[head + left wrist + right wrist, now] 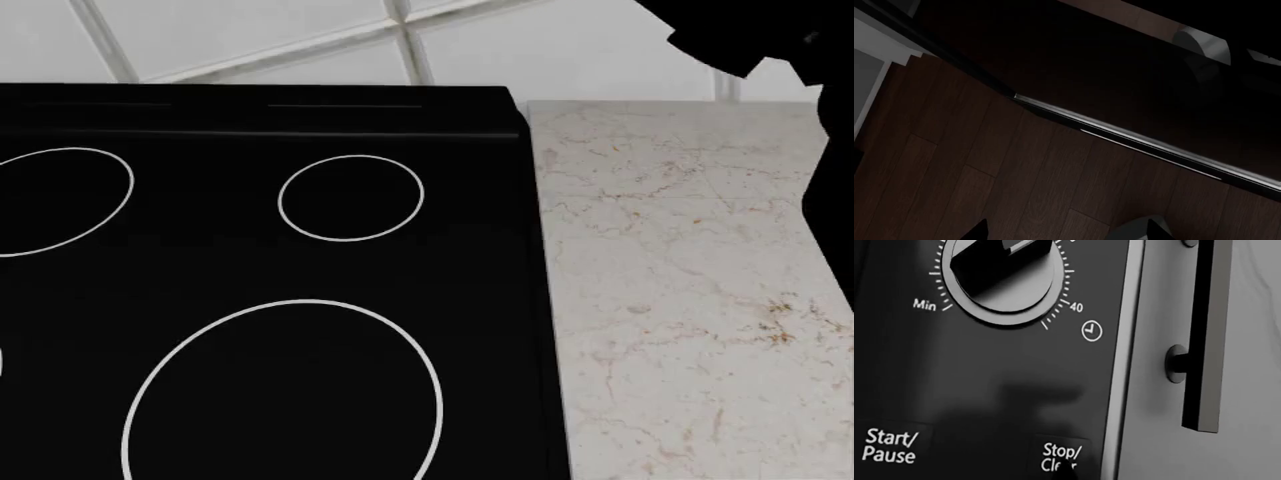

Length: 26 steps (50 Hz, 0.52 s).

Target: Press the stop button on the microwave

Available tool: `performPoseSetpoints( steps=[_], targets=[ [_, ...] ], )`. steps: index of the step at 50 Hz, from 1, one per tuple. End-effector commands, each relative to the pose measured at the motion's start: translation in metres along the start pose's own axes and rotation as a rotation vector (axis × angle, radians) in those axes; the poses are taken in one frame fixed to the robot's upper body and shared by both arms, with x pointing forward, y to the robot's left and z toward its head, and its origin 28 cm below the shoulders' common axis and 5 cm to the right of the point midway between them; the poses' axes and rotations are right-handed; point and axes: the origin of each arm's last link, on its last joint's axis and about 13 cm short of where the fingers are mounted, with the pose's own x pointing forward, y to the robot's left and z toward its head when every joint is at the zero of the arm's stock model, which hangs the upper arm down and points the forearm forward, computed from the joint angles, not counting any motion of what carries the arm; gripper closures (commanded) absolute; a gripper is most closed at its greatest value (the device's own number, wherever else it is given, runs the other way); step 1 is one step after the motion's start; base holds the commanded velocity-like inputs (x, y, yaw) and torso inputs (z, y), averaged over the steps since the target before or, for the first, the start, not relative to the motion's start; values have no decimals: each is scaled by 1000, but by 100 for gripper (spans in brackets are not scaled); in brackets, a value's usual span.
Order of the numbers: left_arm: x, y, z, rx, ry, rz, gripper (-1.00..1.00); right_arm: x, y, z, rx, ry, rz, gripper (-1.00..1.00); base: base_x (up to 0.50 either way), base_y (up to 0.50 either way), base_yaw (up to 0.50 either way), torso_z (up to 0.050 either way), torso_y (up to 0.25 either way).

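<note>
The right wrist view is close on the microwave's black control panel (987, 390). The white-lettered Stop/Clear button (1062, 456) is by the panel's edge, and the Start/Pause button (889, 446) is beside it. My right gripper (1066, 473) shows as one dark tip at the frame edge, with the jaws together. It covers part of the word "Clear" and is on or just at the button. My left gripper (1067, 236) is open and empty, its two fingertips wide apart over dark wood flooring. The microwave is out of the head view.
A timer dial (1004, 270) sits above the buttons and a cabinet door handle (1204, 335) is beside the panel. The head view shows a black stovetop (267, 270), a marble counter (681, 300) and my dark right arm (747, 40) at the upper right.
</note>
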Motion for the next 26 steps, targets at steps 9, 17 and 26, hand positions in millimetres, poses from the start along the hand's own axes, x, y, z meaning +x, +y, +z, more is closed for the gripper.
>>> performPoseSetpoints(
  steps=[9,17,26],
  targets=[
    [1,-1,3,0,-8,-2,-100,24,5,-18,-6,30,5,100,15,0,5,2,0],
    [1,-1,3,0,-8,-2,-100,28,6,-24,-5,47,5,100,16,2,8,3,0],
    [1,-1,3,0,-8,-2,-100,26,6,-26,-9,49,9,100,16,2,9,5,0]
  ],
)
